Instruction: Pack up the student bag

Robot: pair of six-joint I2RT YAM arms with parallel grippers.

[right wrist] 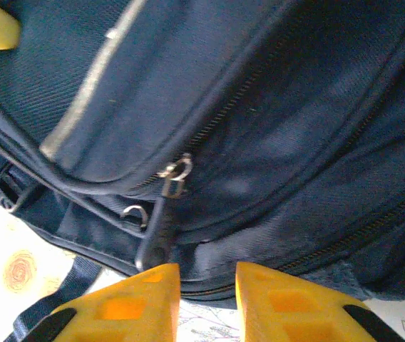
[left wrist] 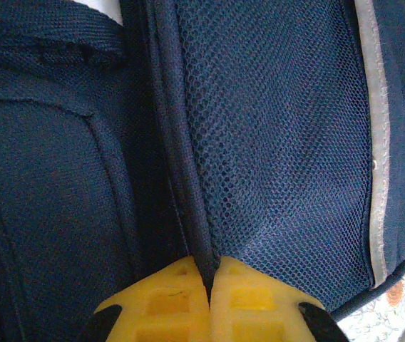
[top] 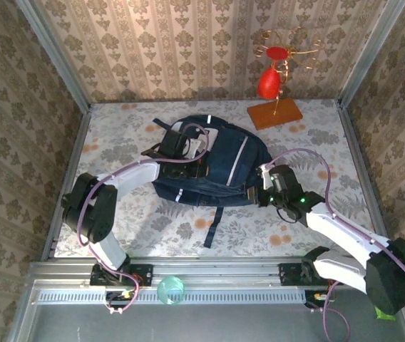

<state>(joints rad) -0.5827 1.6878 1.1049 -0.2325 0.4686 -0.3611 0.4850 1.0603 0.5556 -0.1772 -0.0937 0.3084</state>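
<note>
The student bag, dark navy with grey trim, lies in the middle of the table. In the left wrist view my left gripper is shut on a dark piped seam of the bag, beside a blue mesh panel. From above, that left gripper sits on the bag's left side. My right gripper is open at the bag's near right edge, with nothing between its yellow fingers. A black zipper pull hangs just above the tip of its left finger, below a metal slider.
A red ornament with gold wire on a wooden base stands at the back right. A black strap trails from the bag toward the near edge. A greenish clear round object rests on the front rail. Patterned walls close in three sides.
</note>
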